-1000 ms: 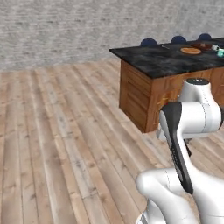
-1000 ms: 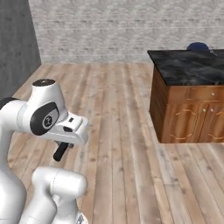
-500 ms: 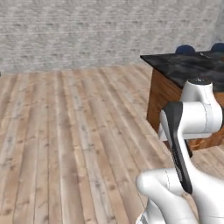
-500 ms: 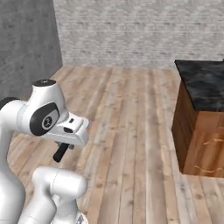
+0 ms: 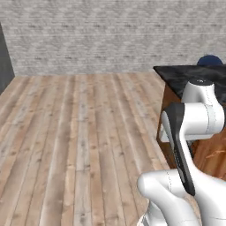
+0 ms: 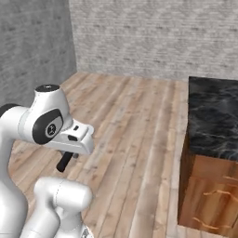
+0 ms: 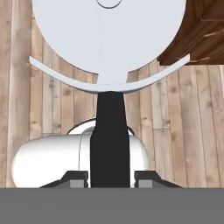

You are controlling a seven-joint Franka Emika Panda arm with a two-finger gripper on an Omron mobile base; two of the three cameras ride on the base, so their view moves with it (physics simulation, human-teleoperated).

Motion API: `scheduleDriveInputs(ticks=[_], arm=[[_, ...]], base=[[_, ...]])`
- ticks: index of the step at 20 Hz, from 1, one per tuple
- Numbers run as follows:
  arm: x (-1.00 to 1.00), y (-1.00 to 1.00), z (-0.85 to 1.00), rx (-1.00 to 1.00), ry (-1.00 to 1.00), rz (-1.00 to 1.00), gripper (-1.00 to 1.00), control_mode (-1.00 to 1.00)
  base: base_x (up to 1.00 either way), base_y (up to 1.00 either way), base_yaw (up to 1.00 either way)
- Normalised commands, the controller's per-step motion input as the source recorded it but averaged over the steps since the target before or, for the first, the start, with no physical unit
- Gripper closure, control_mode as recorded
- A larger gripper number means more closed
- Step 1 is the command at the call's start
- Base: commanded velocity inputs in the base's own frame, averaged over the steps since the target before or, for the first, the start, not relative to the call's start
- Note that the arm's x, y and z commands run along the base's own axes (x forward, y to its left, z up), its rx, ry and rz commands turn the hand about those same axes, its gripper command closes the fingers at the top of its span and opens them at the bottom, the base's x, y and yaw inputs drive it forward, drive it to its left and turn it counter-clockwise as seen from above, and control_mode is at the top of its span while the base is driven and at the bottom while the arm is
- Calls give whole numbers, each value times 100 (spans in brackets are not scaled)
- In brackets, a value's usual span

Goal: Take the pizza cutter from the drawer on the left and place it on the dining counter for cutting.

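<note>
Gripper [image 7: 109,175] closed on pizza cutter [image 7: 109,131], handle clamped. Risk: cutter slipping loose while base turns, before dining counter [image 6: 211,116] is within reach.

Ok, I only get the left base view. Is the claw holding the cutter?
Observer: Yes. In the hand view the claw is shut on the cutter, gripping its black handle.
Operator: Where's the round bit?
Observer: The white wheel sticks out past the claw, over the floor.
Operator: What's the hand looking at?
Observer: It looks down at the wooden floor, with a brown cabinet corner at the picture's edge.
</note>
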Motion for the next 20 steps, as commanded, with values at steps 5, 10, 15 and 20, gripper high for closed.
scheduleDriveInputs(ticks=[5, 10, 15, 20], arm=[[0, 0, 0, 0, 0, 0, 100, 100], [0, 0, 0, 0, 0, 0, 100, 100], [0, 0, 0, 0, 0, 0, 100, 100], [0, 0, 0, 0, 0, 0, 100, 100]], base=[[64, -100, 14], [41, -100, 3], [0, -100, 0], [12, -100, -3]])
